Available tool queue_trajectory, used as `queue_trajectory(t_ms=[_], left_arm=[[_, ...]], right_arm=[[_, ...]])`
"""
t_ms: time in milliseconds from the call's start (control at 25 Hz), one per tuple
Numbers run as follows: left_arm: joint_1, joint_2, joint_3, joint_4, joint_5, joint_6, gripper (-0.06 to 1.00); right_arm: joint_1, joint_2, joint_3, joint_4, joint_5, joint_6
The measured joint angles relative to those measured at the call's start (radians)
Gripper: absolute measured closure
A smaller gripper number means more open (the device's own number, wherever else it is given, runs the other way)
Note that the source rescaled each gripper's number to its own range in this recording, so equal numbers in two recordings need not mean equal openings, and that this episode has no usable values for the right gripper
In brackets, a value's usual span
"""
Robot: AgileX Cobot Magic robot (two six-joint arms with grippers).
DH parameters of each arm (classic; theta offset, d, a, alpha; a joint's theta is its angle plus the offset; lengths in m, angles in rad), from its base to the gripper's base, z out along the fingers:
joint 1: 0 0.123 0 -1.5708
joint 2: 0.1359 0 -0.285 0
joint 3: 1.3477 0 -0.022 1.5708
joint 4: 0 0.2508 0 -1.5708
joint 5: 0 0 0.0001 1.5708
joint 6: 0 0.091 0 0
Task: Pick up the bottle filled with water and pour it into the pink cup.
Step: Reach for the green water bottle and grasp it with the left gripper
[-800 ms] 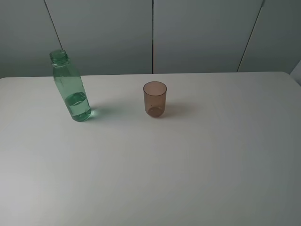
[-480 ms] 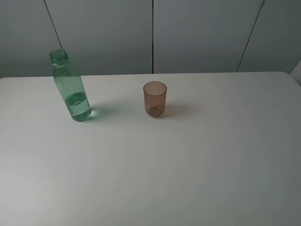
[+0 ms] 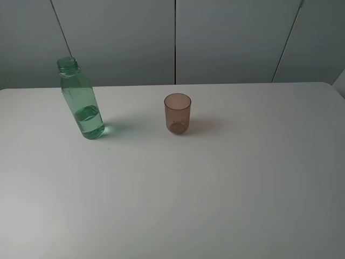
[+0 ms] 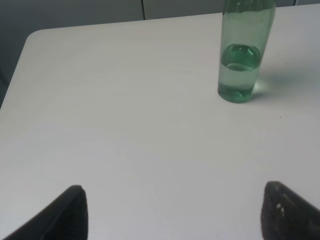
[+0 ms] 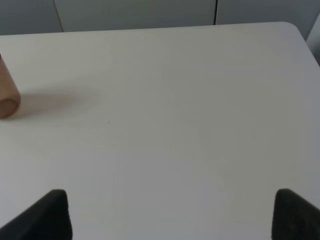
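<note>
Nothing's started imo, this is the pre-reach stage: no arm shows in the high cam at all, and nothing's held.

Biggest thing first: the plain white table (image 3: pixel 226 194) fills most of the high view, w/ only two items on it. The tall see-through green plastic bottle (image 3: pixel 82 102) stands upright in the upper left of that frame, no cap, water only in roughly the bottom third. The small brownish-pink translucent plastic cup (image 3: pixel 177 113) stands upright about midway across in the upper half, looks empty afaict. The two are well apart, nothing between them.

Next move prob falls to the left arm, since the bottle (image 4: pixel 242 55) sits at the upper right of its wrist pic, ahead and off to one side. It'd need to swing over, line up on the body and close around it, then carry it to the cup w/o sloshing out the open neck.

Pose: left jaws are spread wide, only the dark tips showing at the bottom corners, bare table between. Right jaws same deal, spread wide and holding nothing, w/ the cup (image 5: pixel 6 92) barely clipped at the left edge.
</note>
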Motion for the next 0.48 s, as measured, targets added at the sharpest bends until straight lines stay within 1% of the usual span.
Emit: queue_trajectory(t_ms=[480], left_arm=[[0.000, 0.000, -0.003, 0.000, 0.000, 0.000, 0.37]], right_arm=[[0.000, 0.000, 0.000, 0.000, 0.000, 0.000]])
